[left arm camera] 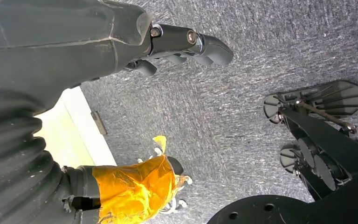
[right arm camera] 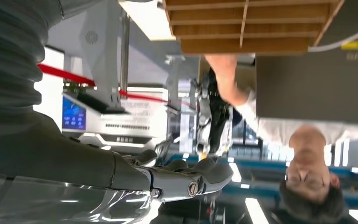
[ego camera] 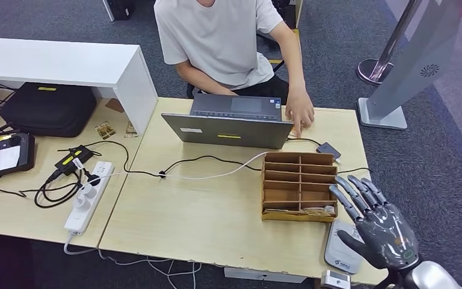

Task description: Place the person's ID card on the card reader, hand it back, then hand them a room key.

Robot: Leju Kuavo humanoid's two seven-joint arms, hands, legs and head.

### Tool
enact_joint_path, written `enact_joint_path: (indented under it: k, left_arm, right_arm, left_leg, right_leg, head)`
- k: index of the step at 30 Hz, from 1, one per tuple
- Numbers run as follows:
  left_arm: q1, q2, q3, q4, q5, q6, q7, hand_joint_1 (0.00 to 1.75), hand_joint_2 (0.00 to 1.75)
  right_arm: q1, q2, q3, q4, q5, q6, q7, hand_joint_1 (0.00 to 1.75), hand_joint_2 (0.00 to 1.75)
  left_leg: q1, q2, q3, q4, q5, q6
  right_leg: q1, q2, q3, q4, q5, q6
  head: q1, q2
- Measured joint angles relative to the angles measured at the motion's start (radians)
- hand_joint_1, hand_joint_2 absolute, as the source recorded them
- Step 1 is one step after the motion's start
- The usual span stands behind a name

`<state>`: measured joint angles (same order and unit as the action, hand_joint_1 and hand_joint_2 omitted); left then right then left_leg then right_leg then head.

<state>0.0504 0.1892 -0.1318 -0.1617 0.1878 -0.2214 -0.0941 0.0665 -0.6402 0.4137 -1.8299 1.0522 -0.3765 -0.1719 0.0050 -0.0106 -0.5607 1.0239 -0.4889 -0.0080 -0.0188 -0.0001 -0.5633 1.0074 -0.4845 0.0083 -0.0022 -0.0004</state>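
Card reader (ego camera: pixel 341 251) under open right hand (ego camera: pixel 378 224); left hand (left arm camera: pixel 135 42) over carpet.

Card reader (ego camera: pixel 341 250) partly under the right robot hand (ego camera: pixel 378 226); person's (ego camera: pixel 228 42) head cropped.

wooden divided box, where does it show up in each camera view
Head view: the wooden divided box sits on the table toward its right end, just ahead of the open right hand.
Right wrist view: along the picture's upper edge.
Left wrist view: not in it.
Shared landmark: the grey laptop, beside the box in both.
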Motion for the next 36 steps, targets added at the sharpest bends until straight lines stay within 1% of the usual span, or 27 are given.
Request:
enact_joint_path:
  k: [4, 7, 11, 14, 18, 26, 31, 36]
  left_arm:
    - [0.000, 0.000, 0.000, 0.000, 0.001, -0.003, 0.000, 0.00, 1.75]
    - [-0.001, 0.000, 0.000, 0.000, 0.002, -0.007, 0.001, 0.00, 1.75]
    - [-0.003, 0.000, 0.000, 0.000, 0.002, -0.010, 0.002, 0.00, 1.75]
    - [-0.005, -0.001, 0.000, 0.000, 0.002, -0.011, 0.003, 0.00, 1.75]
    - [-0.007, -0.002, 0.000, 0.000, 0.001, -0.012, 0.004, 0.00, 1.75]
    - [-0.010, -0.004, -0.001, 0.000, -0.001, -0.018, 0.004, 0.00, 1.75]
    - [-0.015, -0.005, -0.001, 0.000, -0.001, -0.018, 0.004, 0.00, 1.75]
    - [-0.017, -0.005, -0.002, 0.000, 0.000, -0.020, 0.004, 0.00, 1.75]
  right_arm:
    - [0.007, -0.033, 0.001, -0.007, -0.049, 0.096, -0.024, 0.00, 1.75]
    - [0.001, -0.043, 0.005, -0.004, -0.069, 0.138, -0.031, 0.00, 1.75]
    - [-0.019, -0.040, 0.024, 0.016, -0.065, 0.148, -0.032, 0.00, 1.75]
    - [-0.037, -0.025, 0.051, 0.048, -0.050, 0.137, -0.032, 0.00, 1.75]
    - [-0.068, 0.016, 0.096, 0.107, -0.028, 0.115, -0.026, 0.00, 1.75]
    - [-0.130, 0.130, 0.177, 0.245, 0.017, 0.034, 0.008, 0.00, 1.75]
    - [-0.142, 0.197, 0.205, 0.313, 0.052, -0.058, 0.025, 0.00, 1.75]
    - [-0.141, 0.255, 0.213, 0.366, 0.086, -0.151, 0.031, 0.00, 1.75]
  left_leg:
    - [0.000, 0.000, 0.000, 0.000, 0.000, 0.000]
    - [0.000, 0.000, 0.000, 0.000, 0.000, 0.000]
    - [0.000, 0.000, 0.000, 0.000, 0.000, 0.000]
    - [0.000, 0.000, 0.000, 0.000, 0.000, 0.000]
    - [0.000, 0.000, 0.000, 0.000, 0.000, 0.000]
    - [0.001, 0.000, 0.000, 0.000, 0.000, 0.000]
    - [0.001, 0.000, 0.000, 0.000, 0.000, 0.000]
    - [0.001, 0.000, 0.000, 0.000, 0.000, 0.000]
  right_leg:
    - [0.000, 0.000, 0.000, 0.000, 0.000, 0.000]
    - [0.000, 0.000, 0.000, 0.000, 0.000, 0.000]
    - [0.000, 0.000, 0.000, 0.000, 0.000, 0.000]
    - [0.000, 0.000, 0.000, 0.000, 0.000, 0.000]
    - [0.000, 0.000, 0.000, 0.000, 0.000, 0.000]
    - [0.000, 0.000, 0.000, 0.001, 0.000, 0.000]
    - [0.000, 0.000, 0.000, 0.001, 0.000, 0.000]
    - [0.000, 0.000, 0.000, 0.001, 0.000, 0.000]
  head:
    - [0.000, 0.000]
    - [0.000, 0.000]
    - [0.000, 0.000]
    - [0.000, 0.000]
    - [0.000, 0.000]
    - [0.000, 0.000]
    - [0.000, 0.000]
    - [0.000, 0.000]
